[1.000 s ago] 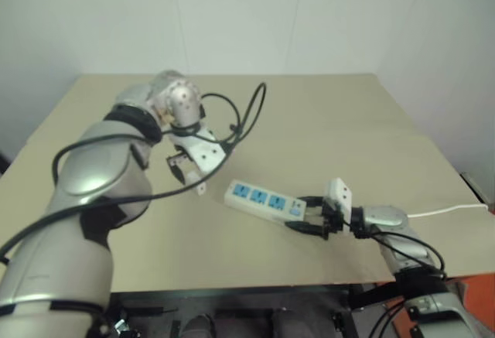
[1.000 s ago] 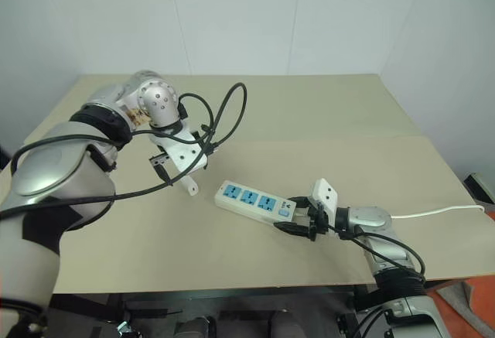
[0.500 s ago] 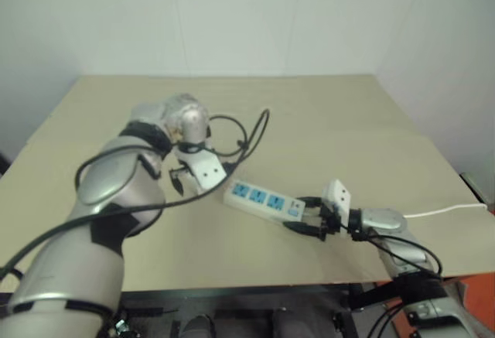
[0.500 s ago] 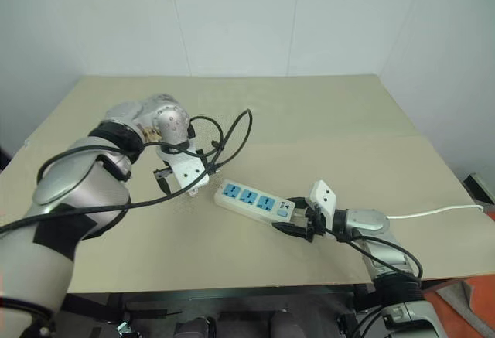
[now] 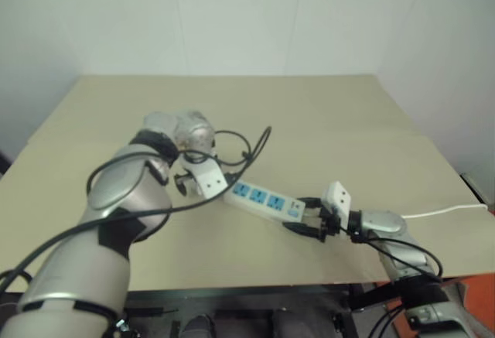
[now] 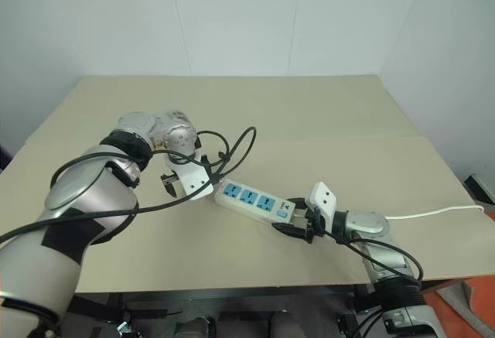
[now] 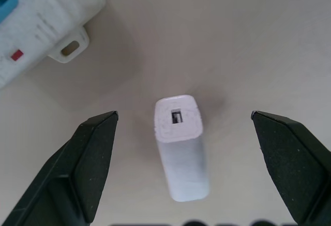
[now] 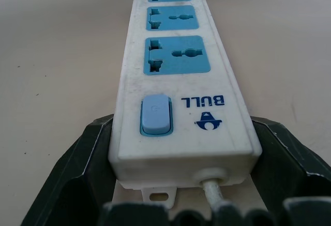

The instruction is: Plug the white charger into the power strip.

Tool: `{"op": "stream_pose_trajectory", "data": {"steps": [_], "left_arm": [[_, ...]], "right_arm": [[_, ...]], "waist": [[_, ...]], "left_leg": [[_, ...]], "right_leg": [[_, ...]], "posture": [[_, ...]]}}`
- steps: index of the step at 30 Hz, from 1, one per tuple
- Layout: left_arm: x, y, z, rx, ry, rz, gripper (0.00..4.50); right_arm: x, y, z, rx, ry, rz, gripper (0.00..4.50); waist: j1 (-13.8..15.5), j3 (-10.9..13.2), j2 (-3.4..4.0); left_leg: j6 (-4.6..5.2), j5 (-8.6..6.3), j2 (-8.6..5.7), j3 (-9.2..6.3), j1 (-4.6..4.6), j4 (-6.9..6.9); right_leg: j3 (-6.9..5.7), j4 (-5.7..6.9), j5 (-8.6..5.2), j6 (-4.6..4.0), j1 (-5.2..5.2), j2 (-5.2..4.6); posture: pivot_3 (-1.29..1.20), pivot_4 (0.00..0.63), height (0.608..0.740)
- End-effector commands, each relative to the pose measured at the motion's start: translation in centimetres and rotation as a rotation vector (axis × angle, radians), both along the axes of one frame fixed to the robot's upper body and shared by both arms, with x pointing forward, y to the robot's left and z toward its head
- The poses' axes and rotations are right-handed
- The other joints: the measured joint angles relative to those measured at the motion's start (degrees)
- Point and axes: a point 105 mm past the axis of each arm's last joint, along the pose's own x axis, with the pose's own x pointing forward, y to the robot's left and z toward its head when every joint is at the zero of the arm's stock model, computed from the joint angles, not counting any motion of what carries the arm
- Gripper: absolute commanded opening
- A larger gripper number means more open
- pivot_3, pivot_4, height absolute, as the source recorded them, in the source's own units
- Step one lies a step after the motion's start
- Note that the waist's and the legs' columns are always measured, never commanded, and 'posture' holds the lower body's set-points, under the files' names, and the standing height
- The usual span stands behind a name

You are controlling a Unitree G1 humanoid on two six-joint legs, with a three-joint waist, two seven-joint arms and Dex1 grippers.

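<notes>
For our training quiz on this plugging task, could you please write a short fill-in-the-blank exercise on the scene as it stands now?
1. The power strip has ____ blue outlet faces.
2. The white charger lies on the table between the fingers of the open ____ gripper.
3. The right gripper is closed around the strip's end that has the cord and the light blue ____.

Missing words: three; left; switch

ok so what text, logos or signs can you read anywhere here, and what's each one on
"BULL", in blue with a small hat logo beside it: on the long white plastic power strip, next to its pale blue switch.
Faint grey print on the strip's far end, in the left wrist view: too blurred to read.
</notes>
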Motion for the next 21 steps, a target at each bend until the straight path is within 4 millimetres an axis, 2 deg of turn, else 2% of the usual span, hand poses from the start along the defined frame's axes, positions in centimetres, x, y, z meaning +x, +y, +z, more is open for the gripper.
{"op": "stream_pose_trajectory", "data": {"steps": [1,11,18,21], "left_arm": [[0.7,0.1,0.1,0.024,-0.064,-0.025,4.5],[0.3,-1.0,-0.3,-0.034,-0.026,0.0,4.5],[0.8,-0.6,-0.5,-0.001,-0.06,0.002,4.5],[0.7,-0.5,-0.6,0.004,-0.053,0.008,3.92]], "right_arm": [[-0.9,-0.1,-2.1,-0.064,0.06,0.011,3.41],[-1.0,-0.4,-2.4,-0.083,0.059,0.001,3.41],[-1.0,-0.4,-2.5,-0.086,0.057,0.001,3.41],[-1.0,-0.4,-2.6,-0.089,0.06,0.0,3.41]], "waist": [[0.0,0.0,0.0],[0.2,0.0,-0.03],[0.2,0.0,-0.05],[0.2,0.0,-0.05]], "left_leg": [[0.0,0.0,0.0,0.0,0.0,0.0],[0.0,0.0,-0.02,-0.04,0.01,0.0],[0.0,0.0,-0.03,-0.05,0.02,0.01],[0.0,0.0,-0.03,-0.06,0.02,0.01]], "right_leg": [[0.0,0.0,0.0,0.0,0.0,0.0],[-0.03,0.0,0.0,0.0,0.04,-0.01],[-0.03,0.0,0.0,0.01,0.07,-0.01],[-0.04,0.0,0.0,0.01,0.07,-0.01]], "posture": [[0.0,0.15,0.74],[0.0,0.15,0.74],[0.0,0.15,0.74],[0.0,0.15,0.74]]}}
